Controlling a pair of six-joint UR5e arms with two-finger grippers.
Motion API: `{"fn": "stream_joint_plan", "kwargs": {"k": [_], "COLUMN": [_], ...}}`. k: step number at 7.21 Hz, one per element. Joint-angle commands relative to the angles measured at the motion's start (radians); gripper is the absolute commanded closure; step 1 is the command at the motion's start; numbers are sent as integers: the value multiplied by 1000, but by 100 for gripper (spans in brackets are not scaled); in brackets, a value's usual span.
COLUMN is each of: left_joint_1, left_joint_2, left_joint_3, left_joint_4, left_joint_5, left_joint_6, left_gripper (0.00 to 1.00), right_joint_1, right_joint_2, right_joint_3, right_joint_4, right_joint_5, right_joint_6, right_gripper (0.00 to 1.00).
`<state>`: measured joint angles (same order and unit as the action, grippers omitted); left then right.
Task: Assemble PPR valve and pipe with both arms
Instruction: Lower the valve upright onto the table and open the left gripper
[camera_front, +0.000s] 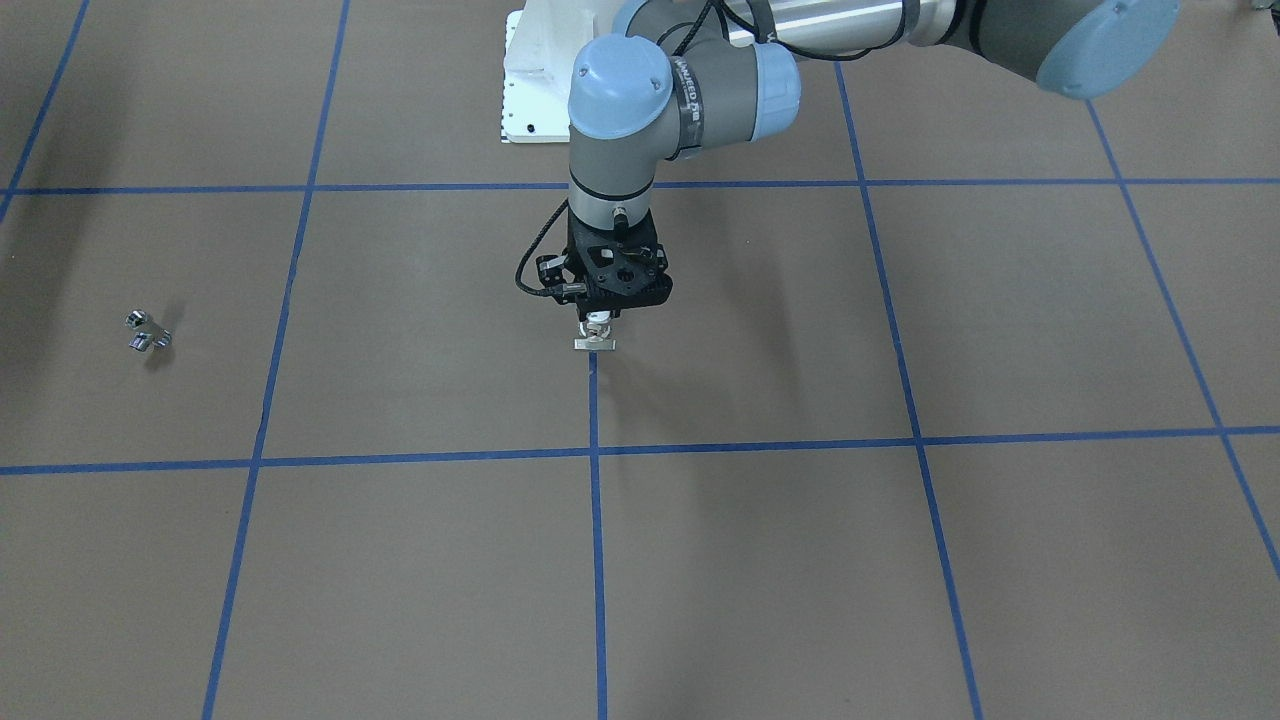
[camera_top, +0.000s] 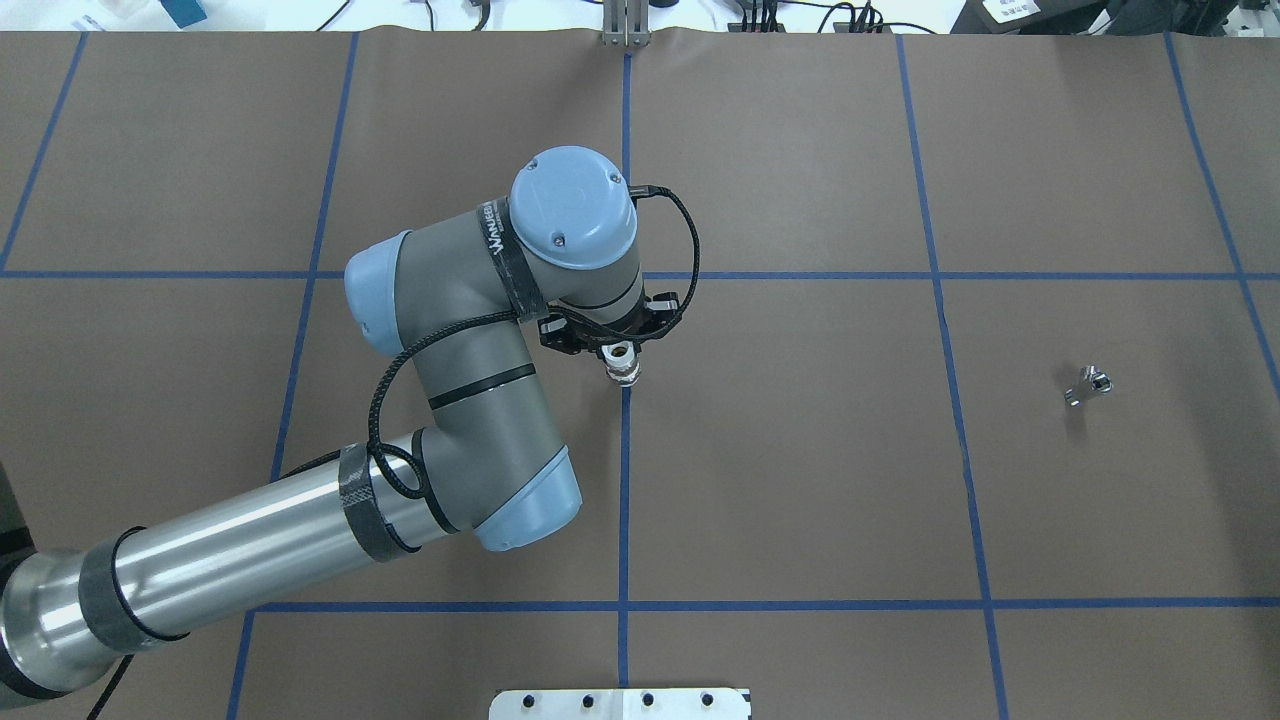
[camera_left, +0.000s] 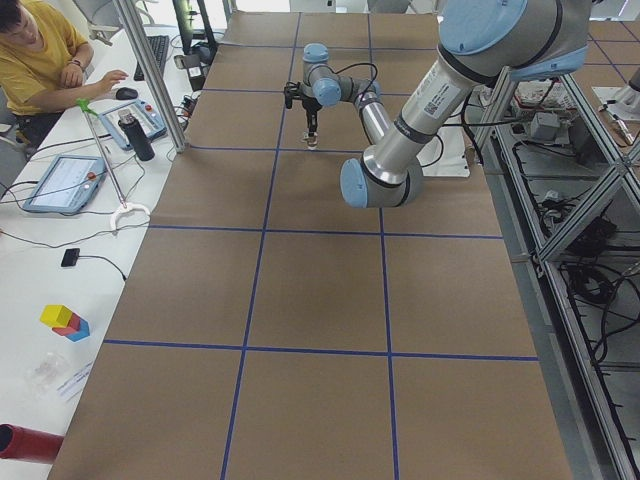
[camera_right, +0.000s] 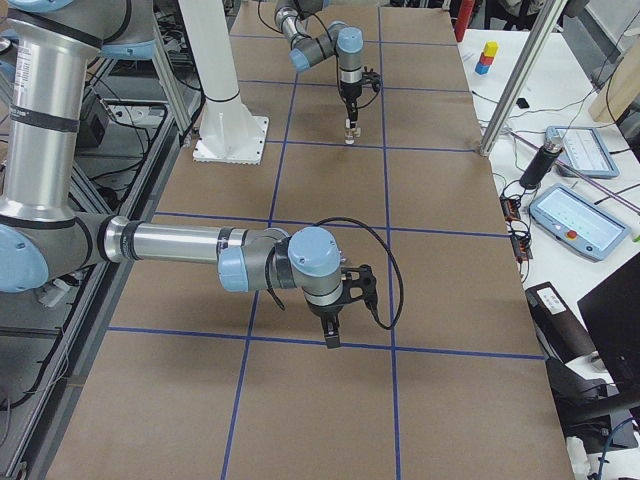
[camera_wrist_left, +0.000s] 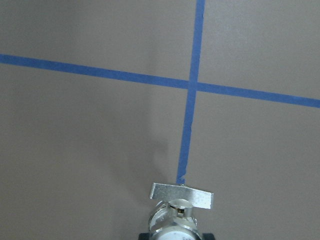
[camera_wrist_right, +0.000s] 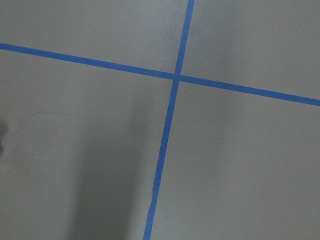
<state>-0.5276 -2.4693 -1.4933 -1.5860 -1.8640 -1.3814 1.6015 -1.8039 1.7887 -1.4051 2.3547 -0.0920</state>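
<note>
Overhead exterior view: the left arm (camera_top: 470, 400) reaches to the middle of the table (camera_top: 800, 480). Its left gripper (camera_top: 620, 352) points straight down, fingers clenched on the valve (camera_top: 623, 373), a small silvery body with a flat cross handle (camera_wrist_left: 181, 194) at its lower end. The valve is at the end of a blue tape line (camera_top: 623, 480); whether it touches the table cannot be told. A small metal fitting (camera_top: 1088, 385), probably the mating piece, lies well apart on the robot's right side. The right gripper (camera_right: 331, 335) hovers low over the table; it appears only in the side view, so the state of its fingers cannot be told. Handling, as judged: the valve looks rigid, dense for its size and smooth, so it may twist or slip in a pinch. The grip belongs on the body, leaving the handle and open port free. The fitting looks light and may skid or roll when approached.
</note>
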Motion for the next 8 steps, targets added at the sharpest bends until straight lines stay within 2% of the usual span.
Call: {"fn": "stream_joint_plan", "kwargs": {"k": [1, 2, 3, 4, 5, 7, 8], "left_joint_1": [5, 6, 8, 8, 8, 8, 8], "left_joint_2": [-5, -7, -7, -7, -5, -5, -5], "left_joint_3": [22, 22, 22, 22, 22, 19, 18], "left_joint_4": [-3, -5, -6, -8, -8, -14, -16], "left_joint_5": [6, 6, 6, 6, 6, 6, 6], "left_joint_6": [-1, -1, 1, 11, 24, 25, 44], "left_gripper": [93, 87, 77, 61, 52, 44, 11], "right_joint_1": [-2, -2, -3, -2, -2, -3, -3], "right_joint_2": [1, 0, 1, 1, 1, 1, 1], "right_joint_3": [-2, -2, -6, -6, -8, -8, -8], "right_joint_4": [0, 0, 0, 0, 0, 0, 0], "right_joint_5": [0, 0, -2, -2, -2, -2, -2], "right_joint_6": [0, 0, -2, -2, -2, 0, 0], "right_gripper": [0, 0, 0, 0, 0, 0, 0]}}
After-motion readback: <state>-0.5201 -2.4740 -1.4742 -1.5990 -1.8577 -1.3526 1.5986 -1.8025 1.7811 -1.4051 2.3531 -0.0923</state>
